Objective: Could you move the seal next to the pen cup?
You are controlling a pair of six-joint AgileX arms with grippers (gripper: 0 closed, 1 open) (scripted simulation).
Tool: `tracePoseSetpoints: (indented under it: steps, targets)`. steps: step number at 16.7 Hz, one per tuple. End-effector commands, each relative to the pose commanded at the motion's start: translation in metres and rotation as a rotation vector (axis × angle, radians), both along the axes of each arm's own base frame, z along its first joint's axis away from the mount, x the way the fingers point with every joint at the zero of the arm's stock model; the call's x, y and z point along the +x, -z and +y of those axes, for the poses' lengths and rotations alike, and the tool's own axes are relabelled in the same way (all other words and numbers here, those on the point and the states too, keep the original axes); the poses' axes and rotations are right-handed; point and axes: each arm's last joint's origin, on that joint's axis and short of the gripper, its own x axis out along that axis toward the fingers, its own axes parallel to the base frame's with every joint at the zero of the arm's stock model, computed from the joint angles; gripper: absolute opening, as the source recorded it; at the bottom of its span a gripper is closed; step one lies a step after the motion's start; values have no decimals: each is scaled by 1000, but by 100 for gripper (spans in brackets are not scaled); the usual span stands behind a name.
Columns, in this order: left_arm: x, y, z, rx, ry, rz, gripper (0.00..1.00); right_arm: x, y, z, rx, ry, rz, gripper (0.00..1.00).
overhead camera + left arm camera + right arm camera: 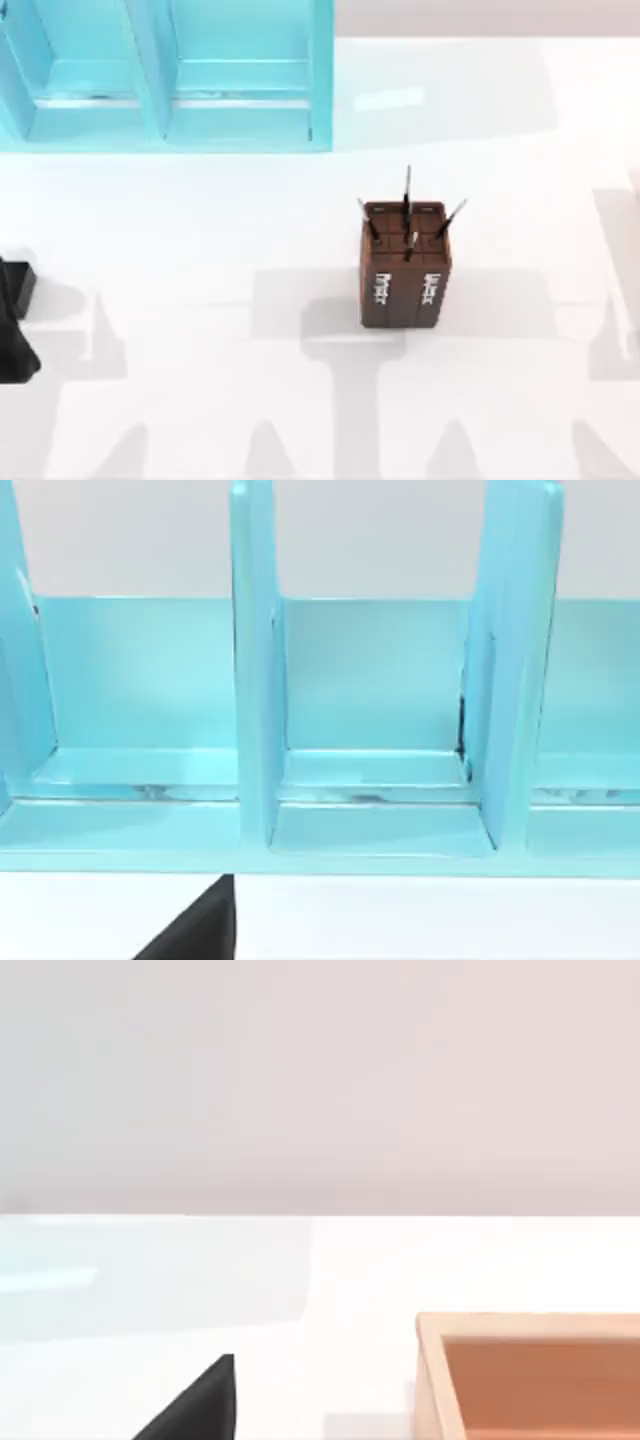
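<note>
The pen cup (404,265) is a tall brown box with white lettering on its side. Thin dark pens stick out of its gridded top. It stands upright a little right of the table's middle. The seal is partly in view at the table's left edge. My left gripper (12,322) sits at the table's left edge, far from the pen cup, and a black part of it (197,928) shows in the left wrist view. A black part of my right gripper (197,1408) shows in the right wrist view, above the white table.
A cyan shelf unit (170,90) with upright dividers (252,680) stands along the back left of the table, in front of the left wrist camera. A light wooden open box (530,1375) lies close to the right gripper. White table surface surrounds the pen cup.
</note>
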Motion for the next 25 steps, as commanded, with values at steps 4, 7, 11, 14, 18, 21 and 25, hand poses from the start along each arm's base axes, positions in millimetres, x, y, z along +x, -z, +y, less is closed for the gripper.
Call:
tracePoseSetpoints:
  steps: [4,7,11,14,18,21,25]
  targets:
    - [0,-5,0,3,-4,28,100,0,0,0,0,0,0,100]
    - [2,-28,2,13,-15,134,100,0,0,0,0,0,0,100]
    - [24,-76,5,30,-26,386,100,0,0,0,0,0,0,100]
    - [63,-104,10,38,-27,661,100,0,0,0,0,0,0,100]
    - [127,-115,19,38,-19,1030,100,0,0,0,0,0,0,100]
    - [173,-113,27,33,-9,1253,100,0,0,0,0,0,0,100]
    - [223,-99,37,23,6,1466,100,0,0,0,0,0,0,100]
